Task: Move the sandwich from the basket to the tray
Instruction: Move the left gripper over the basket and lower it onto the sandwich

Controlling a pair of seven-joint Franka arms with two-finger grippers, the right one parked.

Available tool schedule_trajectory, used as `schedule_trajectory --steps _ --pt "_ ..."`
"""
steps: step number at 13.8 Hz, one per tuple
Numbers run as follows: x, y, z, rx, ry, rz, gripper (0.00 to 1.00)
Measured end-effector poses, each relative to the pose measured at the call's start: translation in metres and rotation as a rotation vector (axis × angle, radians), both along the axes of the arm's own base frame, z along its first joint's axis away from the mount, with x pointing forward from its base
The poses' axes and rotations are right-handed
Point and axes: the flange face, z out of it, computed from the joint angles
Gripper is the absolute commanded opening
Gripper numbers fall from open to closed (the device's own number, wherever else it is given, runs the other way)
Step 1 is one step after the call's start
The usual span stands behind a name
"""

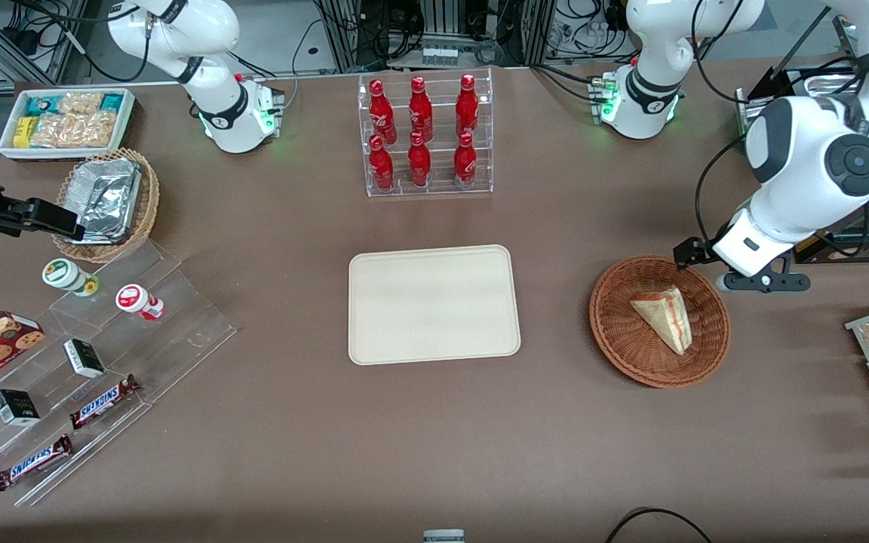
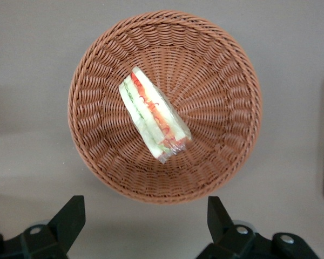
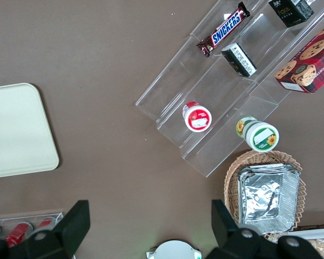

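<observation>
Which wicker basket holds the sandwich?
The reddish-brown basket beside the tray, below the open gripper; the lighter tan basket holds foil containers instead.

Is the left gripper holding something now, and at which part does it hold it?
Nothing is held. The gripper hangs open above the basket, its fingers apart with nothing between them. The sandwich lies untouched in the basket.

Gripper [image 2: 146, 226] hangs above counter [image 1: 434, 422] just outside basket [image 1: 659, 322] rim, fingers [image 2: 70, 218] spread wide with only bare counter between them. Sandwich [image 1: 664, 317] lies alone in basket, wicker free all round it. Counter between basket and tray [image 1: 434, 303] is bare. Tray surface is unoccupied. Bottle rack [image 1: 425, 134] stands well apart, farther from the front camera.
</observation>
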Motion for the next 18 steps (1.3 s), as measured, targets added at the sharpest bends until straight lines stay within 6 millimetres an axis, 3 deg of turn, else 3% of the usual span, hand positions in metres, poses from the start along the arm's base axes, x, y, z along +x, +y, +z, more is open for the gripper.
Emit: schedule_trajectory --steps 5,14,18 --pt "0.003 0.001 -0.026 0.0 -0.002 0.04 1.0" --pt "0.014 0.0 -0.067 0.003 -0.001 0.59 1.0" --pt "0.017 -0.003 -0.083 -0.001 0.002 0.664 1.0"
